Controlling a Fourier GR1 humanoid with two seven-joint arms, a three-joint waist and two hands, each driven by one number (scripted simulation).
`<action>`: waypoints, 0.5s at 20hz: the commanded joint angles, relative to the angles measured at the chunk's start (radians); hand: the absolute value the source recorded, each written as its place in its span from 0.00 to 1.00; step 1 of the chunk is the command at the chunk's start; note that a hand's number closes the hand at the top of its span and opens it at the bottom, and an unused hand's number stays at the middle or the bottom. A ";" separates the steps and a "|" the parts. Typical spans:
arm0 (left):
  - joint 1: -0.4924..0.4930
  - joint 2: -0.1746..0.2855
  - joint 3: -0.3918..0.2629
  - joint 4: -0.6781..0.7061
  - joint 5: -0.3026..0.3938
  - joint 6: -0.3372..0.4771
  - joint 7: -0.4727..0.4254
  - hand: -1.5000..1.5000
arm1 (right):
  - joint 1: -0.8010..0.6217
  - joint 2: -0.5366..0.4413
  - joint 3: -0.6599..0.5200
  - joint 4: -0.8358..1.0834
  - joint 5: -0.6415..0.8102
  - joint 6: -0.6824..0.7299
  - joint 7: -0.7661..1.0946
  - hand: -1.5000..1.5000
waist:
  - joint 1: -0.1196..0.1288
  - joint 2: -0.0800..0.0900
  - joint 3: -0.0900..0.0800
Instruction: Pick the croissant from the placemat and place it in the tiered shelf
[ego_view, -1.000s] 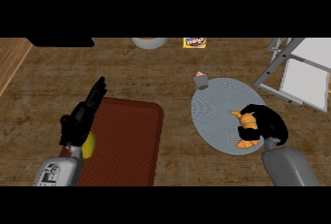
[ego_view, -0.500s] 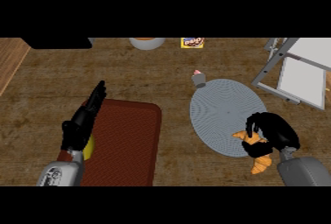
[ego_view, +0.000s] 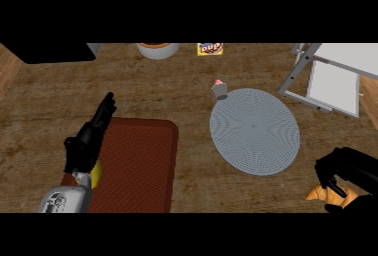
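Observation:
The orange croissant shows at the lower right, off the grey oval placemat, mostly hidden under my right hand, whose black fingers curl round it. The white tiered shelf with grey frame stands at the upper right. My left hand rests open with straight fingers at the left, over the edge of a dark red mat.
A small cupcake sits just past the placemat's far edge. A white bowl and a yellow packet lie at the back. A black appliance fills the back left corner.
My right hand has drawn the croissant off the placemat toward the lower right. The placemat now lies bare. The left hand has barely moved.

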 joint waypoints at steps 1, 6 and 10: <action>0.029 0.001 0.017 -0.014 0.011 0.009 -0.009 0.50 | 0.078 -0.134 -0.121 0.033 -0.198 0.083 -0.326 1.00 | -0.013 0.002 0.000; 0.004 0.004 0.011 -0.009 -0.003 0.012 0.007 0.50 | 0.124 -0.307 -0.275 0.096 -0.411 0.187 -0.535 1.00 | -0.016 0.003 -0.002; -0.008 0.011 0.002 -0.016 -0.003 -0.004 0.010 0.50 | 0.133 -0.406 -0.368 0.186 -0.574 0.242 -0.562 1.00 | 0.009 0.009 -0.002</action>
